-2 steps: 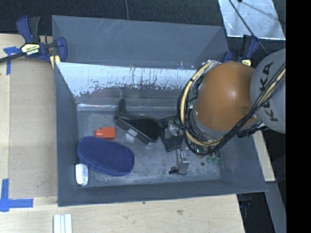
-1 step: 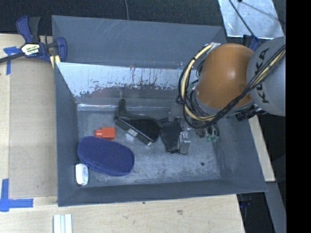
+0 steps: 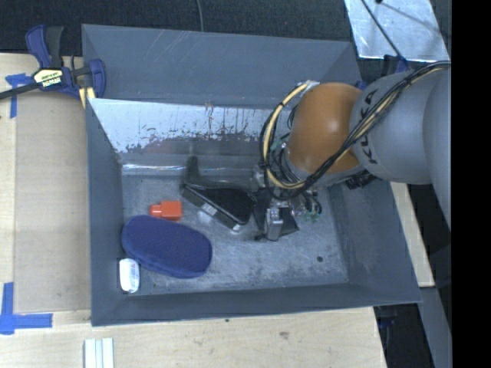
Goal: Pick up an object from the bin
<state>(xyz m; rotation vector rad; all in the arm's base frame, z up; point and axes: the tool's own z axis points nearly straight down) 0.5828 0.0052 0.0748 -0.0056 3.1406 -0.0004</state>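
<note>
My gripper hangs low over the bin floor right of the middle, its fingers close to the right end of a black, flat, oblong thing that lies slanted in the middle of the bin. Nothing shows between the fingertips. A small orange block lies left of the black thing. A blue oval pad rests at the front left, and a small white capsule-shaped thing sits in the front left corner beside it.
The arm with its orange cover and cables reaches in from the right over the bin's right wall. The bin floor to the right and in front of the gripper is bare grey metal.
</note>
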